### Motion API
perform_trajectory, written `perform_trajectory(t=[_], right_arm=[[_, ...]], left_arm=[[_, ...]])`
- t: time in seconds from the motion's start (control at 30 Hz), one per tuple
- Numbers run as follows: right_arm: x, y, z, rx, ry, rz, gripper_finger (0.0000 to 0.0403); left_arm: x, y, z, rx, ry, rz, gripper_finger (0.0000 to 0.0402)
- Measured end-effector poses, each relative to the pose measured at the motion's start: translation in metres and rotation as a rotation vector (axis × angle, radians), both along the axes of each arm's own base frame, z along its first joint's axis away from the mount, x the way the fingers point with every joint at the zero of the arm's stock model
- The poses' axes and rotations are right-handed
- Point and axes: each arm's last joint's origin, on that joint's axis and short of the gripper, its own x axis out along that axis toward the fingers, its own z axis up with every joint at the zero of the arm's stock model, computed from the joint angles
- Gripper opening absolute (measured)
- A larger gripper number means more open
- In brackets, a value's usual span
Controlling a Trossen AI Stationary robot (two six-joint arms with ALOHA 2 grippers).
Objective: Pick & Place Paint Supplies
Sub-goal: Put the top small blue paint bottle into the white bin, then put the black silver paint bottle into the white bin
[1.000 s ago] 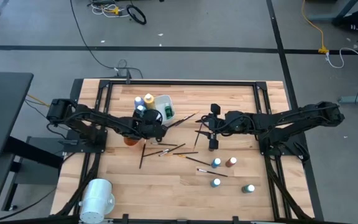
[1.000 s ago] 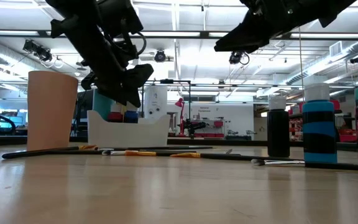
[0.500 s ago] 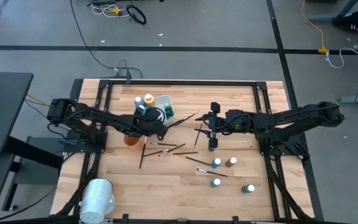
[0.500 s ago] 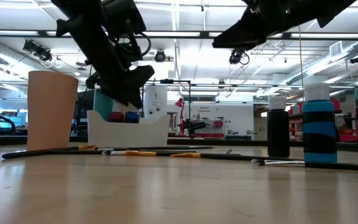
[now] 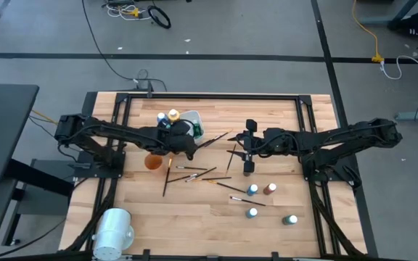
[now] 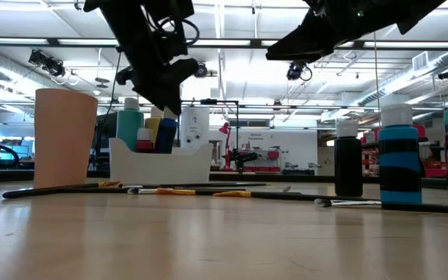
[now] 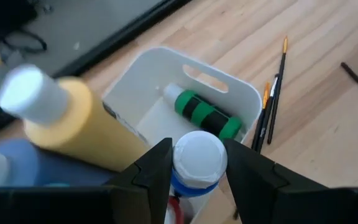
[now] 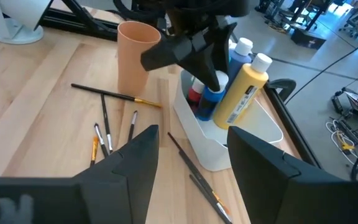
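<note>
My left gripper (image 7: 197, 155) hangs over the white tub (image 7: 232, 93), shut on a blue bottle (image 8: 213, 99) with a white cap. Also in the tub are a leaning yellow bottle (image 7: 86, 124), a green bottle (image 7: 207, 115) lying on the floor, and a teal bottle (image 6: 131, 124). My right gripper (image 5: 244, 148) hovers open above the middle of the table and holds nothing. Several brushes (image 5: 194, 174) and small bottles (image 5: 252, 190) lie and stand on the wood. A black bottle (image 6: 348, 167) stands below the right arm. My left gripper pinches the blue bottle's white cap (image 7: 197, 146) between its two fingers. The fingers slant down onto it from the table's left side. The bottle hangs below them a little tilted. Its lower end is behind the tub's wall (image 6: 162, 163), so whether it rests on the floor is hidden.
An orange cup (image 5: 152, 161) stands just near of the tub. A large white cylinder (image 5: 113, 228) lies at the near left corner. More bottles (image 5: 290, 219) stand near right. A black frame (image 5: 209, 96) runs round the table's far and side edges.
My left gripper has risen over the tub and rolled a little. The blue bottle under it now shows higher above the tub's wall, and the yellow bottle behind it has come into the low view.
</note>
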Motion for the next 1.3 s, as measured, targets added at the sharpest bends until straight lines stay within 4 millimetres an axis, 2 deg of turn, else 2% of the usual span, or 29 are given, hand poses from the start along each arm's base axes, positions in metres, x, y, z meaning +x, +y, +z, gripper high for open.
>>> perform_trajectory(t=[0.27, 0.4, 0.67, 0.9, 1.07, 1.3], right_arm=[[0.0, 0.0, 0.0, 0.001, 0.003, -0.001, 0.0196], [0.0, 0.0, 0.0, 0.001, 0.003, -0.001, 0.0196], [0.0, 0.0, 0.0, 0.0, -0.002, -0.001, 0.0196], [0.0, 0.0, 0.0, 0.0, -0.002, -0.001, 0.0196], [0.0, 0.0, 0.0, 0.0, -0.002, -0.001, 0.0196], [0.0, 0.0, 0.0, -0.001, -0.003, -0.001, 0.0196]], left_arm=[[-0.018, 0.007, -0.035, -0.069, 0.016, 0.14, 0.0149], [-0.022, 0.009, -0.04, -0.057, 0.022, 0.15, 0.0149], [-0.012, 0.009, -0.037, -0.018, 0.011, 0.036, 0.0171], [-0.012, 0.015, -0.037, -0.008, 0.002, 0.061, 0.02], [-0.012, 0.016, -0.034, 0.045, 0.025, 0.055, 0.0199], [-0.003, 0.017, -0.018, 0.094, 0.024, 0.017, 0.0197]])
